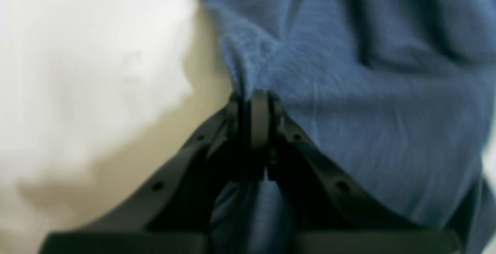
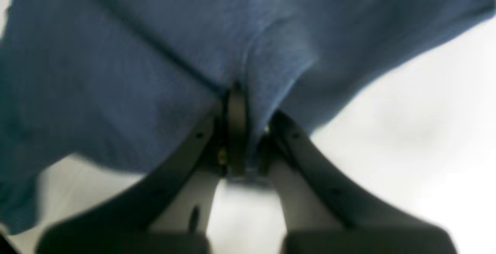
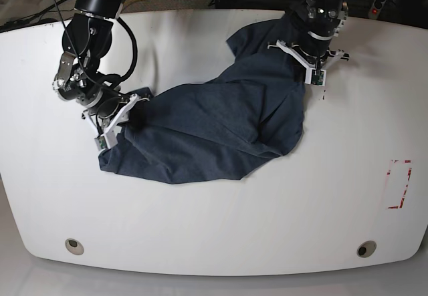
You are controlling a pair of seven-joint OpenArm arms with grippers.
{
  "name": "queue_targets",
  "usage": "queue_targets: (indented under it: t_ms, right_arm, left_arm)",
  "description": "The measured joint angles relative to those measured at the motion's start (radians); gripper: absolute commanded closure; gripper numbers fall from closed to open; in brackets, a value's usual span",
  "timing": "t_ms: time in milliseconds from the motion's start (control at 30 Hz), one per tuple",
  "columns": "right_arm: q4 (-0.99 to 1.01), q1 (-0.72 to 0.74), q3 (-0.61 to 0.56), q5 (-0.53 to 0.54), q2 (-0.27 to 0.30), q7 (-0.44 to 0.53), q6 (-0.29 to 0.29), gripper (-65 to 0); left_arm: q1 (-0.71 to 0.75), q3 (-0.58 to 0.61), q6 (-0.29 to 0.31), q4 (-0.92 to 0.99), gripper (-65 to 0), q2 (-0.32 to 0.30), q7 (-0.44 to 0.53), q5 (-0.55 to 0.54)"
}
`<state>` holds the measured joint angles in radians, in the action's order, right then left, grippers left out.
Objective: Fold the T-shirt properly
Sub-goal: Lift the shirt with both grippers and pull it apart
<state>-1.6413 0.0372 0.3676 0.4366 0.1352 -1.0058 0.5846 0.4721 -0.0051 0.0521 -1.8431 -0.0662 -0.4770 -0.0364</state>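
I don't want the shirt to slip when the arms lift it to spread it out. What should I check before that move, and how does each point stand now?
1. Left hand shut on the T-shirt: ok, cloth is pinched between its fingers.
2. Right hand shut on the T-shirt: ok, a fold sits in the closed fingers.
3. Which part each hand holds (hem, sleeve, shoulder): cannot tell, the wrist views are blurred.
4. Shirt lying flat: not ok, it is bunched and creased between the arms.
5. Shirt wholly on the table: ok, no edge hangs over.
6. Free table around the shirt: ok, only a red mark near the edge.
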Motion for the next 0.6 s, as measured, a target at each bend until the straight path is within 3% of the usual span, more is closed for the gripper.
queue_targets:
  t_ms: [100, 600]
  right_arm:
    - [-0.011, 0.047, -0.002, 0.009, 0.027, 0.006, 0.001, 0.0]
    - [-0.011, 0.364, -0.035, 0.0, 0.109, -0.012, 0.002, 0.0]
  left_arm:
    - [-0.062, -0.023, 0.011, -0.032, -0.1, -0.041, -0.091, -0.004]
    - [-0.399, -0.057, 0.018, -0.142, 0.0, -0.215, -0.311, -0.014]
